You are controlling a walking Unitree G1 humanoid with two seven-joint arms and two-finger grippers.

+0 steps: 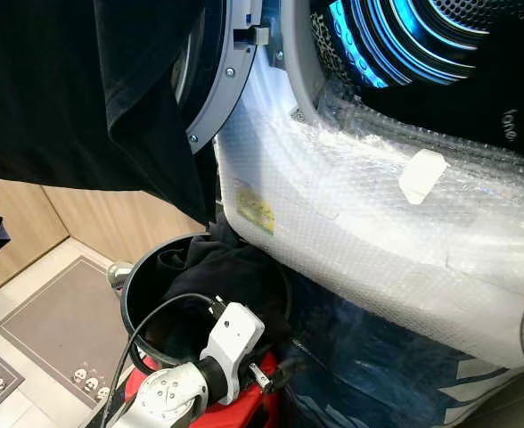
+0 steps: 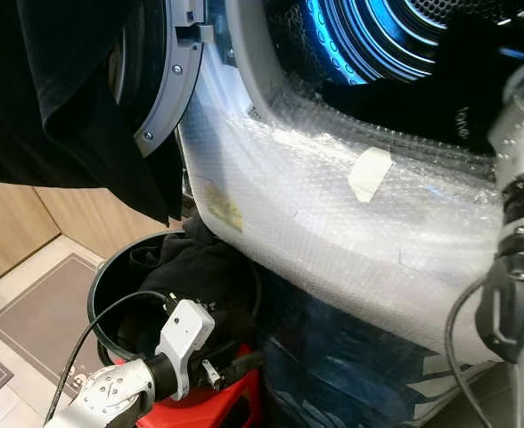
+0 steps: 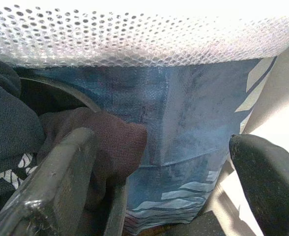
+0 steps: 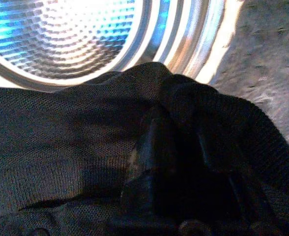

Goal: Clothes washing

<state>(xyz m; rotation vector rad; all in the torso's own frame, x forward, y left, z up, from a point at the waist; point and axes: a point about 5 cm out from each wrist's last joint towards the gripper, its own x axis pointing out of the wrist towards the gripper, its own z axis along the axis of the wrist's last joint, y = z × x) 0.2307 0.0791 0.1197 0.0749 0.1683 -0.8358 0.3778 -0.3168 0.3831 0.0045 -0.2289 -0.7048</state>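
Note:
The washing machine (image 1: 351, 223) has its front wrapped in bubble wrap, its door (image 1: 222, 80) swung open and its drum (image 1: 405, 36) lit blue. A black garment (image 1: 476, 98) lies in the drum's mouth. My right arm (image 2: 520, 178) reaches up into the drum, where my right gripper (image 4: 184, 162) is shut on dark mesh cloth (image 4: 61, 147). A big black cloth (image 1: 84, 80) hangs in front of the door. Below it a black bucket (image 1: 133, 276) holds dark clothes (image 1: 226, 276). My left gripper (image 3: 159, 187) is open at the bucket's rim, one finger (image 3: 61, 182) against a dark maroon cloth (image 3: 115, 142).
The bucket sits on a red stool (image 1: 244, 410). Blue patterned wrapping (image 1: 378, 366) covers the machine's lower front. A grey mat (image 1: 66, 330) lies on the tiled floor at the left, beside wooden panels (image 1: 30, 223). A black cable (image 1: 146, 330) loops off my left wrist.

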